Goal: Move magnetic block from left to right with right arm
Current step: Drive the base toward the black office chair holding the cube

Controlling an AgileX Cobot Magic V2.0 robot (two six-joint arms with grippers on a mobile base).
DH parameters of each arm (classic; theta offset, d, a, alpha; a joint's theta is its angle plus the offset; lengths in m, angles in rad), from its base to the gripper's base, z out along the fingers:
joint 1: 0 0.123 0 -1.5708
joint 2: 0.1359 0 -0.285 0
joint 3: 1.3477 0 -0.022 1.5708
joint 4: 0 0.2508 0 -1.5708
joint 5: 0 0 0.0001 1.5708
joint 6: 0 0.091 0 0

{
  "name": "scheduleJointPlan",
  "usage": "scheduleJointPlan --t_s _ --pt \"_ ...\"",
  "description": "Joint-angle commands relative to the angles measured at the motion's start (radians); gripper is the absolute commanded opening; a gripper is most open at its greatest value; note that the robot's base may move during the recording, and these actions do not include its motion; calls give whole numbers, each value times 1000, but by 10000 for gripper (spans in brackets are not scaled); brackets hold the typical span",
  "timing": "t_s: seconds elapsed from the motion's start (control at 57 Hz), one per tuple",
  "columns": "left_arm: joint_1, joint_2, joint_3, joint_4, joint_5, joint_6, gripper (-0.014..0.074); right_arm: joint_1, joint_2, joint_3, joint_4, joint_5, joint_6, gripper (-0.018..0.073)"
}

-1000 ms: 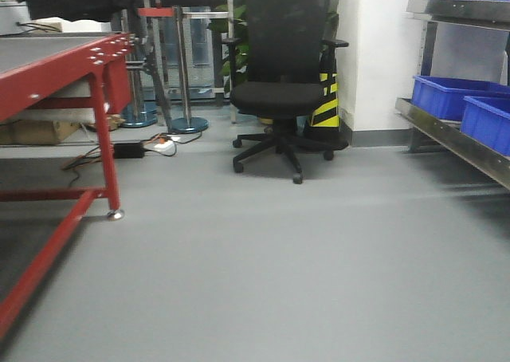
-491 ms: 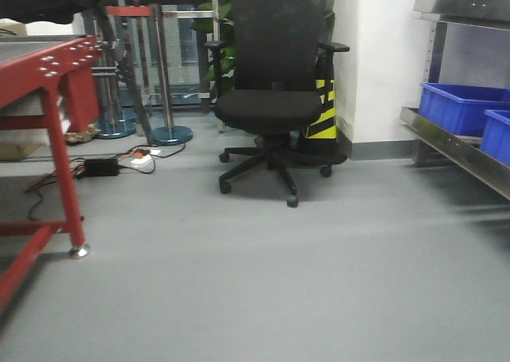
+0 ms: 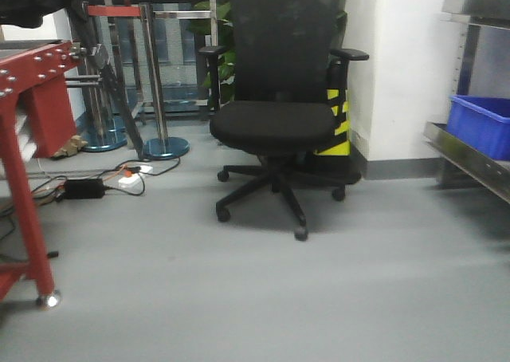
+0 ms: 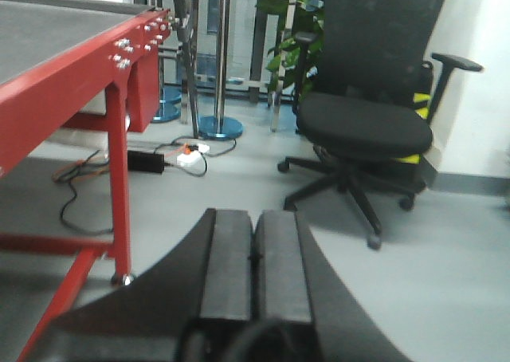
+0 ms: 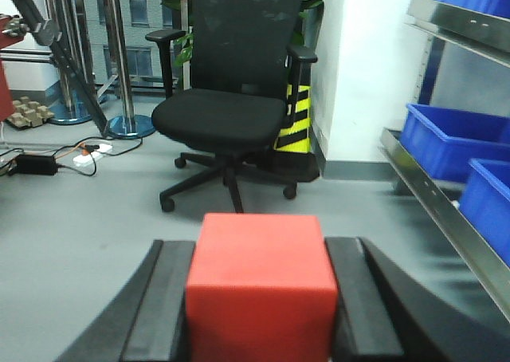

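The magnetic block [image 5: 259, 282] is a plain bright-red cube filling the gap between the two black fingers of my right gripper [image 5: 259, 244], which is shut on it and holds it above the grey floor. In the left wrist view, my left gripper [image 4: 255, 215] is shut, its two pads pressed together with nothing between them. Neither gripper nor the block appears in the front view.
A black office chair [image 3: 275, 115] stands straight ahead. A red metal table [image 3: 20, 139] is at the left, with cables and a power strip [image 3: 119, 179] on the floor beside it. Steel stanchions [image 3: 155, 75] stand behind. A shelf with blue bins [image 3: 482, 127] lines the right.
The front view has shifted: the chair has grown larger and nearer, the red table has slid off to the left, and the blue bins have moved toward the right edge.
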Motion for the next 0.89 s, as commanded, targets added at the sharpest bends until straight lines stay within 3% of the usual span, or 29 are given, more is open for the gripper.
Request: scheduleJointPlan --t_s 0.0,0.877 --pt "0 -5 10 -3 -85 -8 -126 -6 11 -31 -4 -97 -11 338" --pt "0 -5 10 -3 -85 -8 -126 -6 11 -31 -4 -96 -11 338"
